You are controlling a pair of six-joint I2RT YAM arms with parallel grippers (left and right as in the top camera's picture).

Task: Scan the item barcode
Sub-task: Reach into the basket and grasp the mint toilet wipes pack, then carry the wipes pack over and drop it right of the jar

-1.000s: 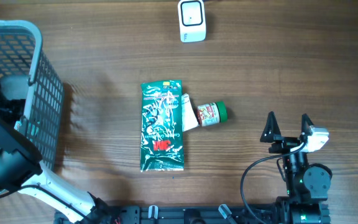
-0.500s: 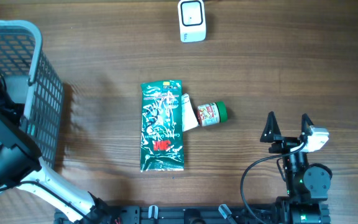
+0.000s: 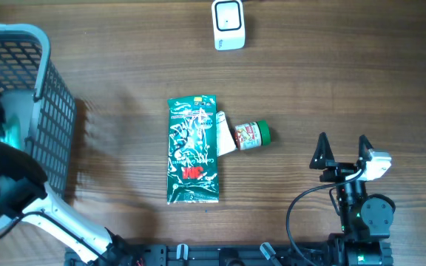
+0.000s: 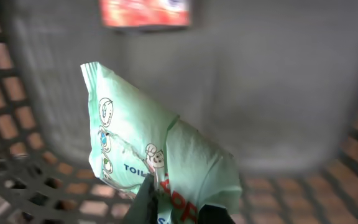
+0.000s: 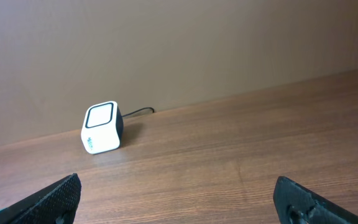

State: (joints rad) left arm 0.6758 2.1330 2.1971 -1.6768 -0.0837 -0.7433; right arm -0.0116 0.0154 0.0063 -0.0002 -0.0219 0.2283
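Inside the grey basket (image 3: 53,96) at the far left, my left gripper (image 4: 178,208) is shut on a pale green packet (image 4: 160,155), pinching its lower edge; the packet hangs a little above the basket floor. No barcode on it shows. The white scanner (image 3: 228,24) stands at the table's far edge, also in the right wrist view as the white scanner (image 5: 102,127). My right gripper (image 3: 342,150) rests near the front right, open and holding nothing, as the right wrist view confirms of the right gripper (image 5: 179,199).
A dark green 3M packet (image 3: 193,150) lies mid-table with a small green-capped bottle (image 3: 251,135) and a white piece (image 3: 225,138) beside it. A red-labelled item (image 4: 146,12) lies deeper in the basket. Mesh basket walls (image 4: 17,124) surround the left gripper.
The left jaws have gone from open to shut on the pale green packet. In the overhead view the left arm has shifted slightly toward the far side. The right arm is still.
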